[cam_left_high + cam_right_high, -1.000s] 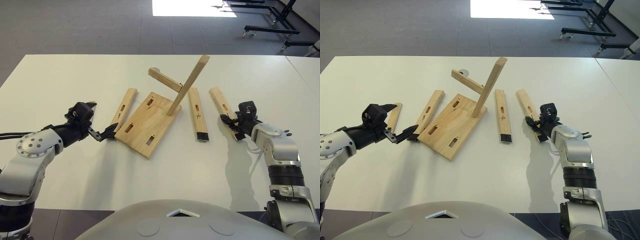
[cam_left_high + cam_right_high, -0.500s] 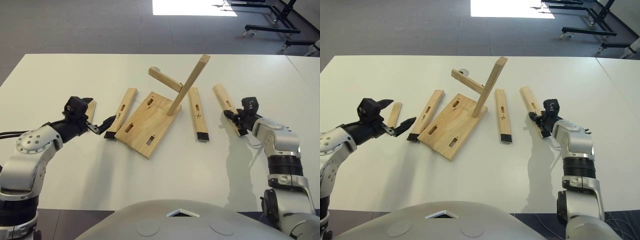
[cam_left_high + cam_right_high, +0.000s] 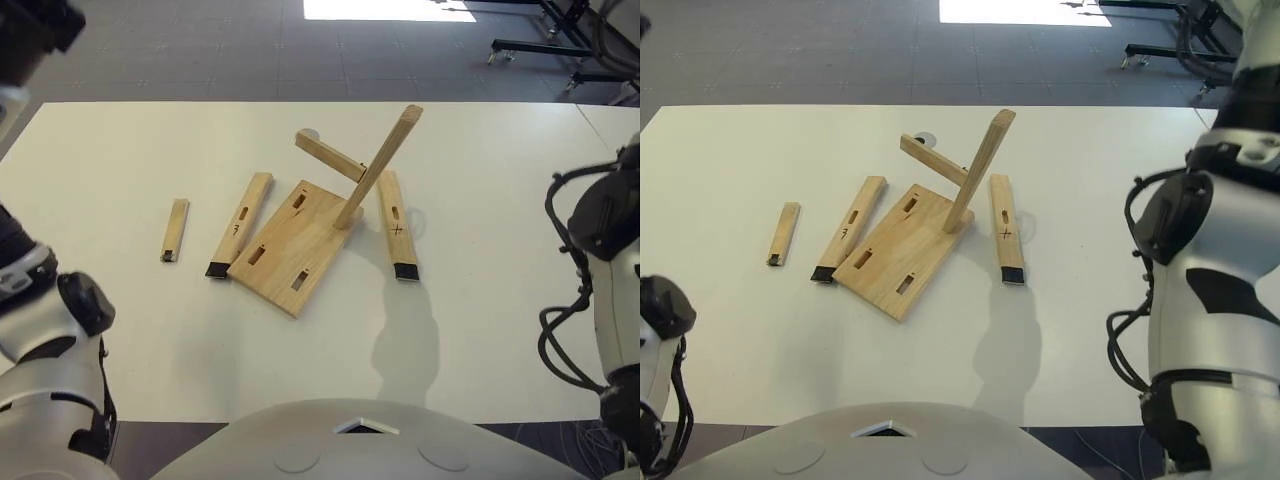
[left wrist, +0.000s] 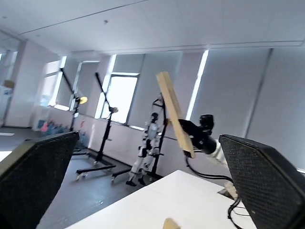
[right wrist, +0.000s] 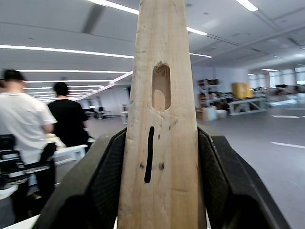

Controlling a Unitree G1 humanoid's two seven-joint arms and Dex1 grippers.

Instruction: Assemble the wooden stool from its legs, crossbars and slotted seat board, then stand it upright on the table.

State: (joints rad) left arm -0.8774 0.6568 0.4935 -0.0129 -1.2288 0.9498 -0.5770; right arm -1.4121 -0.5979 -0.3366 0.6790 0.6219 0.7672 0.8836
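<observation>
Stool seat board (image 3: 290, 247) is laid flat mid table (image 3: 480, 180), with a tilted leg (image 3: 378, 168) stuck in its far corner and a crossbar (image 3: 328, 158) pegged into that leg. One loose leg (image 3: 240, 224) is set just beside it on the left, another leg (image 3: 395, 225) on the right, and a short bar (image 3: 175, 229) farther left, well apart. A fourth leg (image 5: 162, 95) is clamped in the right gripper (image 5: 162, 157), up in the air. The left gripper (image 4: 147, 183) is held wide open, nothing in it.
</observation>
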